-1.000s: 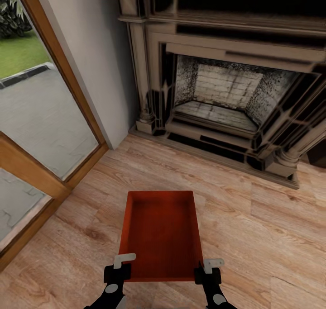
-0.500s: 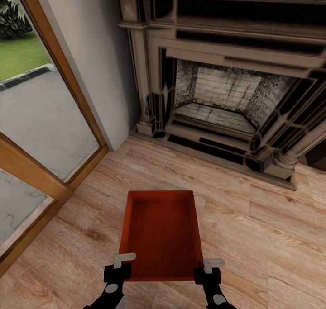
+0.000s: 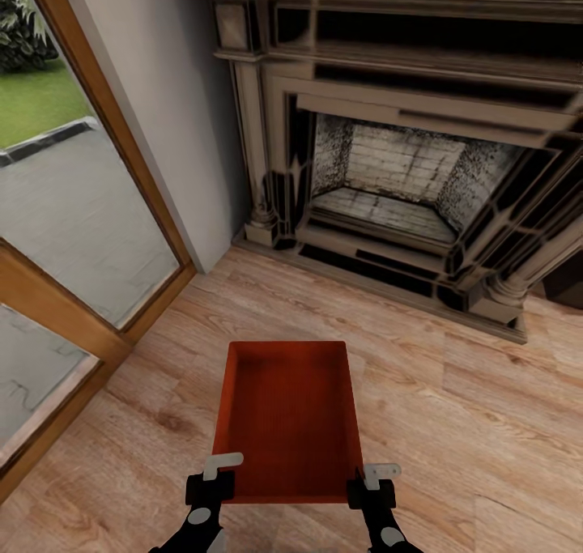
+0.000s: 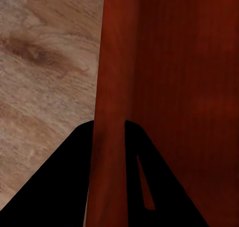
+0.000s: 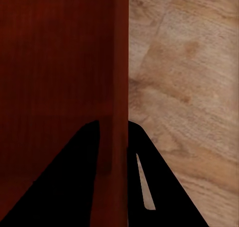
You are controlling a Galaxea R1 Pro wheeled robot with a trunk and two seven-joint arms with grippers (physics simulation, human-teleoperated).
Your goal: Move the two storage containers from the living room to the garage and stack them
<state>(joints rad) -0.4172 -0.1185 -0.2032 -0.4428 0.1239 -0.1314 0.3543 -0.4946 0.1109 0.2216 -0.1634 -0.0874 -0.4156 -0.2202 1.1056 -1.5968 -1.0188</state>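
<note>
One red-orange open-topped storage container (image 3: 287,419) hangs above the light wood plank floor (image 3: 461,423) of the living room, held level at its near end. My left gripper (image 3: 212,484) is shut on the container's left wall near the near corner. My right gripper (image 3: 371,488) is shut on the right wall opposite. In the left wrist view the thin red wall (image 4: 112,62) runs between the two dark fingers of the left gripper (image 4: 108,129). The right wrist view shows the same on the other wall (image 5: 118,62), pinched by the right gripper (image 5: 113,129). The bin is empty.
A dark ornate fireplace (image 3: 405,172) stands ahead against the back wall. A wood-framed glass door (image 3: 73,213) runs along the left, with paving and grass outside. Open plank floor lies to the right of the container.
The whole picture has shifted slightly, with the fireplace sliding a little down, so the camera moved. The container stays in the same place between both grippers.
</note>
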